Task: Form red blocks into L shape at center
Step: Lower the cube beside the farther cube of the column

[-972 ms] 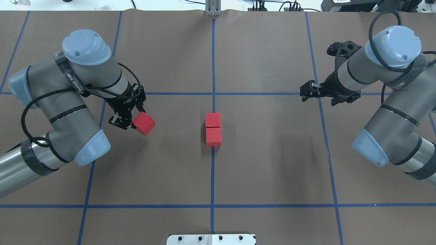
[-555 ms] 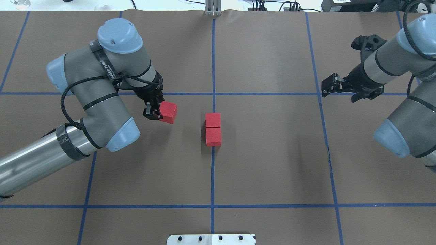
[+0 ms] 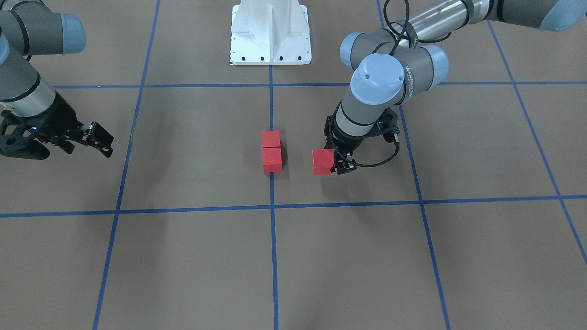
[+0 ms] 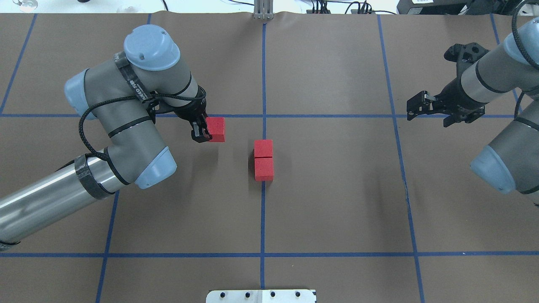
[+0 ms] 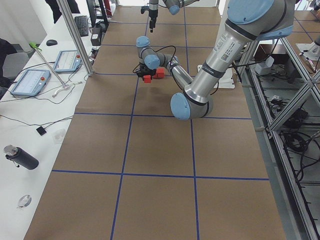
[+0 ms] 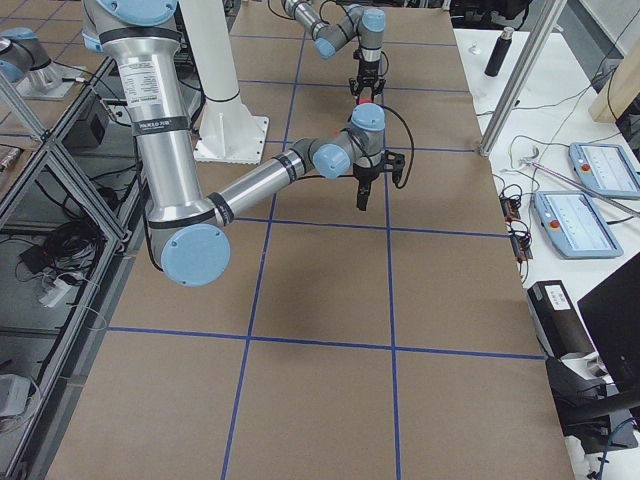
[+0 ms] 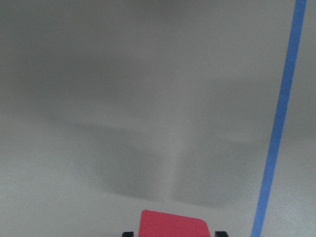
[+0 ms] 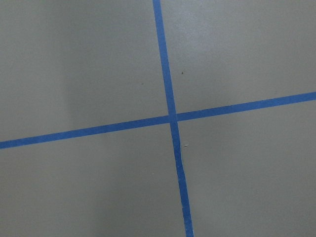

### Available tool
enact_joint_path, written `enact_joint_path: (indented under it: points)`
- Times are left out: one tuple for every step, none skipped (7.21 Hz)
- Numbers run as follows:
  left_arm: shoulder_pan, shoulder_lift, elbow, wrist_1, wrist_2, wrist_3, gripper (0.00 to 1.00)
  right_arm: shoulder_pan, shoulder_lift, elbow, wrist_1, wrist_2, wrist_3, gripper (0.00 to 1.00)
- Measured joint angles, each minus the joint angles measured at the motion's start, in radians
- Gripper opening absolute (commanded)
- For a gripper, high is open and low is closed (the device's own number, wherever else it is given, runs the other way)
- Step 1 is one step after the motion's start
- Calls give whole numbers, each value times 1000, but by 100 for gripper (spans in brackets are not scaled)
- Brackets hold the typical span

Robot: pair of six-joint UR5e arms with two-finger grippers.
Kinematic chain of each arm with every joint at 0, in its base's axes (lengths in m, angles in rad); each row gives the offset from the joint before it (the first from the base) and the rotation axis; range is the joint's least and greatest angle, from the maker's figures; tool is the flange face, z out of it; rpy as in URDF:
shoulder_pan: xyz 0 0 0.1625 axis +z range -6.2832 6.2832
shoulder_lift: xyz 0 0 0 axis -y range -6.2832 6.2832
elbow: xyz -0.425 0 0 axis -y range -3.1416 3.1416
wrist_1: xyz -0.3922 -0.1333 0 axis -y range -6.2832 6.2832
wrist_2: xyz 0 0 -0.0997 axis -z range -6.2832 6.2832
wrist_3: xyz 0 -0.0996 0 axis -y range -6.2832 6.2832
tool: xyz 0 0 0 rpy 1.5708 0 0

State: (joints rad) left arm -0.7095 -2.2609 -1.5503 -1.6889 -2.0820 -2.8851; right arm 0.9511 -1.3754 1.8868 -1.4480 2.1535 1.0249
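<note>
Two red blocks (image 4: 263, 148) (image 4: 264, 169) lie touching end to end on the blue tape line at the center (image 4: 320, 168), also seen as a pair of red blocks (image 3: 271, 151) in the front-facing view. A third red block (image 4: 216, 129) (image 3: 322, 162) is held to their left, level with the far end of the pair and a gap apart from it. My left gripper (image 4: 209, 130) (image 3: 334, 163) is shut on it. The left wrist view has this red block (image 7: 173, 224) at its bottom edge between the fingertips (image 7: 127, 234). My right gripper (image 4: 414, 108) (image 3: 102, 139) hovers open and holds nothing, far to the right.
The robot's white base plate (image 4: 261, 296) (image 3: 270, 32) sits at the near edge of the table. Blue tape lines (image 8: 170, 117) cross the brown surface. Cables and equipment lie beyond the far edge (image 4: 337, 6).
My left gripper has carried its red block rightward and a little farther out, toward the center pair. The right arm has drawn back to the right. The two center blocks have not moved.
</note>
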Motion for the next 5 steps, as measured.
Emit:
enact_joint_path:
  points:
    - [2,0,1,-15,18,-38,0,1,-2,0,0,0,0,100]
    - [7,0,3,-27,29,-65,0,1,-3,0,0,0,0,100]
    - [19,-3,10,-39,34,-79,0,1,-3,0,0,0,0,100]
    - [34,-7,20,-57,36,-85,0,1,-4,0,0,0,0,100]
    - [47,-10,30,-76,37,-88,0,1,-4,0,0,0,0,100]
